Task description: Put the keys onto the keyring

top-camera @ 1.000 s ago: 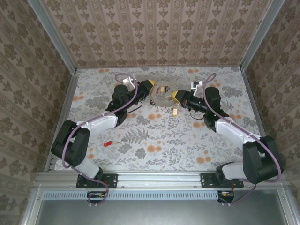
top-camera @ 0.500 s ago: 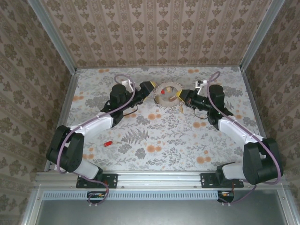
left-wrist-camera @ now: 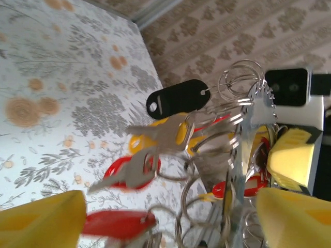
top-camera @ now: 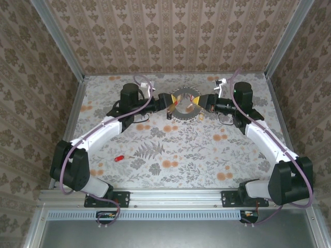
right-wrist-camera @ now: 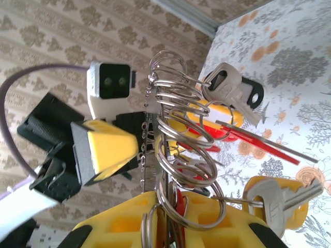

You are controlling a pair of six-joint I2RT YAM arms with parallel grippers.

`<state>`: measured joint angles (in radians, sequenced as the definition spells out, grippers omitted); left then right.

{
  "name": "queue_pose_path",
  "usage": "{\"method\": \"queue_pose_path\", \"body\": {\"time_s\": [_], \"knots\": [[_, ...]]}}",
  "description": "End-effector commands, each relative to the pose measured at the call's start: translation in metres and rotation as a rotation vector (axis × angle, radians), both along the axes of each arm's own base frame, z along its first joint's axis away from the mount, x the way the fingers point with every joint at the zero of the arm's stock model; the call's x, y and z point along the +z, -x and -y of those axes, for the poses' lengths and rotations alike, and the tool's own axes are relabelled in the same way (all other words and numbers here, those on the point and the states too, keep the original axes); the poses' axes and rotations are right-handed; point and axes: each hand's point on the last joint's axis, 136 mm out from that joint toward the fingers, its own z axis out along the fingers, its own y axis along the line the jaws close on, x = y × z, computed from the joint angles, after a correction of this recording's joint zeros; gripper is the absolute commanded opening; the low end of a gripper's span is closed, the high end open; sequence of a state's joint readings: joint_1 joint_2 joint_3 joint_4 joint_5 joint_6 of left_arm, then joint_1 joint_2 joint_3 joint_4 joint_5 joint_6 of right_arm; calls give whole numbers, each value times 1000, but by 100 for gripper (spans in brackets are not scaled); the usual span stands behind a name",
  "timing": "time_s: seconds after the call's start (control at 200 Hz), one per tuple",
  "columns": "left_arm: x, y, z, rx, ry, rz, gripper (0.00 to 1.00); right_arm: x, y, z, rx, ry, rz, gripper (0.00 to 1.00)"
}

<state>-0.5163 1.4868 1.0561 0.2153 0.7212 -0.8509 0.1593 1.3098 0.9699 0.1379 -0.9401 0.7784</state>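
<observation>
- Top external view: keyring (top-camera: 182,93) is held roughly flat over the table's (top-camera: 170,150) far middle, keys (left-wrist-camera: 135,170) dangling from it.
- Right gripper (top-camera: 200,104) pinches its rim.
- Left gripper (top-camera: 166,103) is spread, the ring's opposite edge between its fingers.
- One red key (top-camera: 119,157) lies apart, near left.

- Your table (top-camera: 181,155) is covered with a pale cloth printed with grey ferns and orange flowers.
- Behind it you face a back wall (top-camera: 176,36) in beige patterned wallpaper; the same paper lines the left wall (top-camera: 26,103) and the right wall (top-camera: 310,93).
- Grey metal posts (top-camera: 58,39) run up both back corners.
- A metal rail (top-camera: 176,198) edges the near side.
- The light falls evenly, with soft shadows.
</observation>
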Motion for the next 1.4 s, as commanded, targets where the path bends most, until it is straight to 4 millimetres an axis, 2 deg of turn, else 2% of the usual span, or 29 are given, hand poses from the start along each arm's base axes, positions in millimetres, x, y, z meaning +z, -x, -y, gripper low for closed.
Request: {"method": "queue_pose_path", "body": {"time_s": [0.0,0.18,0.405,0.575,0.765,0.835,0.93,1.065,1.255,1.345,1.395], "knots": [[16,7,8,-116,52,41,76,21,17,-7,136,8,97,7],[28,12,13,-157,110,50,52,20,21,-8,177,29,112,8],[45,21,16,-206,158,82,40,18,15,-8,189,26,114,8],[45,26,19,-225,156,88,19,18,10,-8,180,27,115,10],[49,23,18,-195,159,106,0,13,3,1,130,45,101,17],[54,21,17,-181,165,124,0,11,2,6,104,59,102,19],[63,22,16,-173,181,159,0,7,1,16,41,93,103,38],[77,24,11,-157,209,222,0,1,-3,43,-127,163,109,52],[91,25,7,-141,243,292,0,4,4,78,-326,288,185,59],[94,24,5,-128,245,314,0,15,14,85,-380,297,275,61],[96,24,3,-116,242,333,0,20,18,86,-392,286,339,59]]}}
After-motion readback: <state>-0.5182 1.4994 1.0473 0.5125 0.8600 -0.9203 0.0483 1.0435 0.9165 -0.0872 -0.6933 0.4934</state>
